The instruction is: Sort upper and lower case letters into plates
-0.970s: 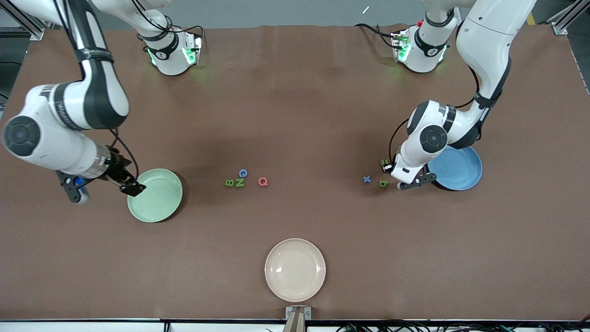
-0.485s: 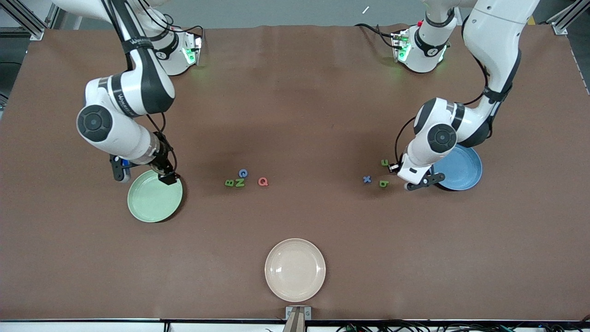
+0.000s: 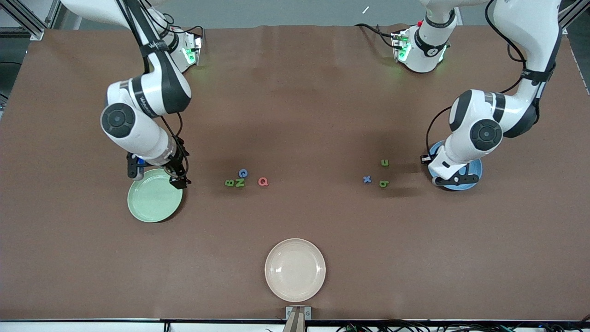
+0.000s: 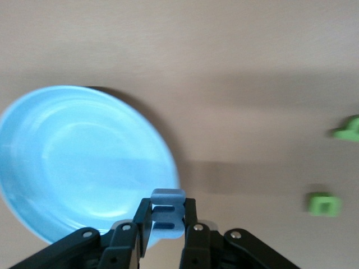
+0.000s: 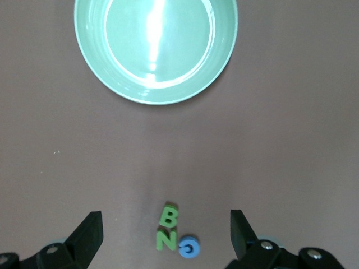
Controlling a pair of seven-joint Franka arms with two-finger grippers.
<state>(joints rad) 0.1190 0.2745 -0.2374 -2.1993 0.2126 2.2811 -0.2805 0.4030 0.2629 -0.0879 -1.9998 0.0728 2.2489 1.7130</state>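
My left gripper (image 4: 166, 224) is shut on a small blue letter (image 4: 167, 212) and hangs over the rim of the sky blue plate (image 4: 78, 162), which the left arm partly hides in the front view (image 3: 475, 171). On the table beside that plate lie a blue x (image 3: 367, 179), a green q (image 3: 383, 183) and another green letter (image 3: 385, 162). My right gripper (image 5: 165, 227) is open and empty above the edge of the mint green plate (image 3: 150, 205). A green B (image 5: 168, 215), a green N (image 5: 166, 240) and a blue round letter (image 5: 189, 247) lie close together. A red Q (image 3: 262, 181) lies beside them.
A cream-white plate (image 3: 295, 269) sits near the table's front edge, nearer to the camera than all the letters. Bare brown table lies between the two groups of letters and around the plates.
The right arm swung from its end of the table across the mint plate toward the middle letters. The left gripper moved from beside the green letters to over the blue plate, still shut.
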